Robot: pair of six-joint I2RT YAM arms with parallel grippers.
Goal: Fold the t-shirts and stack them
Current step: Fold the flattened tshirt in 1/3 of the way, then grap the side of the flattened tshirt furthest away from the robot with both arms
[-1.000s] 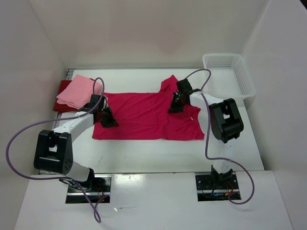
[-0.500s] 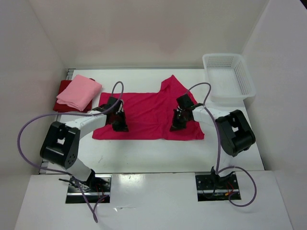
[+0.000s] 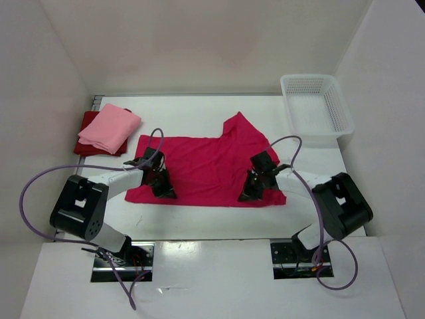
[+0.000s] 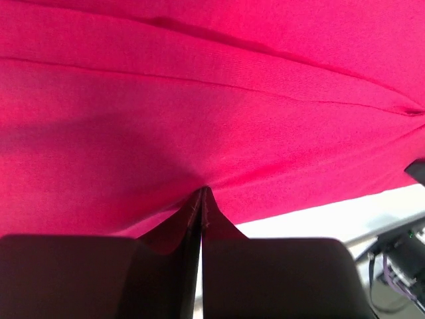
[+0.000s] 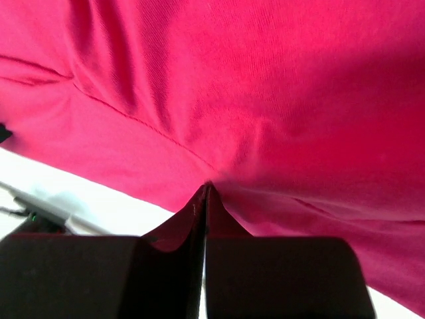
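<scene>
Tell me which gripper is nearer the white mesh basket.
Right. The right gripper holds the magenta t-shirt by its near edge, diagonally in front of the white mesh basket; the left gripper holds that edge at the shirt's opposite end, much farther away.

The magenta t-shirt is fine matt knit cloth with stitched seams. The light pink t-shirt and dark red t-shirt look like soft matt cloth. The basket is white plastic mesh; the surface is smooth, white and slightly glossy.
</scene>
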